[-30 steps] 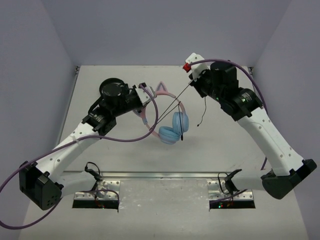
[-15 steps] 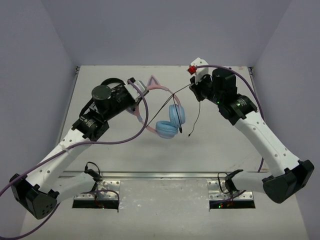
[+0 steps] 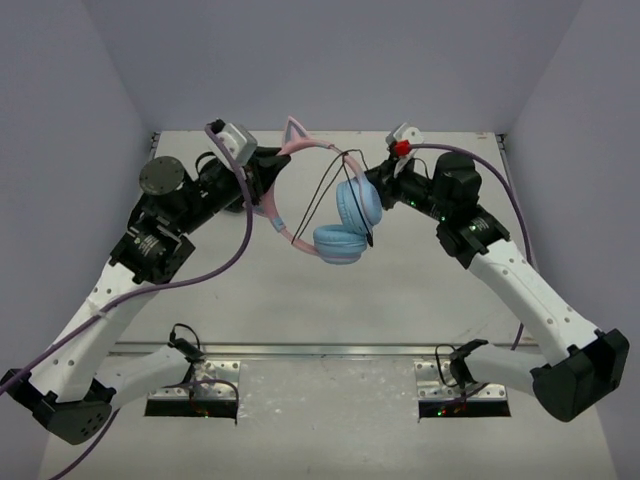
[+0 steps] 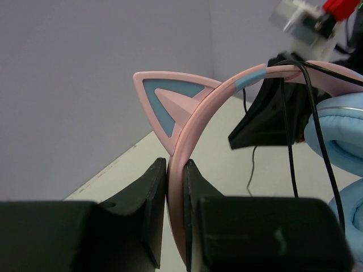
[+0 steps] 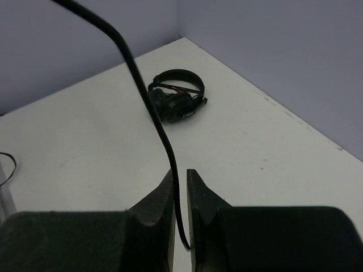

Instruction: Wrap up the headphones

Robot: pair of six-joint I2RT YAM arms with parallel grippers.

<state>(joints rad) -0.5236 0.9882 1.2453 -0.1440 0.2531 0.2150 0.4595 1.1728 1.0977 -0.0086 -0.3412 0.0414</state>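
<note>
Headphones (image 3: 357,205) are up off the table (image 3: 450,300), hanging between the two grippers over the middle, well clear of the back wall (image 3: 320,60). A wide stretch of matte white tabletop lies between them and the arm bases.

Left gripper (image 4: 176,170) pinches the pink headband (image 4: 204,105) edge-on, right below a cat ear (image 4: 170,96), which is a smooth plastic triangle with a blue inset. Right gripper (image 5: 180,184) has its fingers pressed nearly together on the thin black cable (image 5: 148,102), which curves up and away from them. The ear cups (image 3: 340,243) are round, light blue and cushiony. Black headphones (image 5: 176,99) lie flat near the table's far corner, just off the wall edge.
</note>
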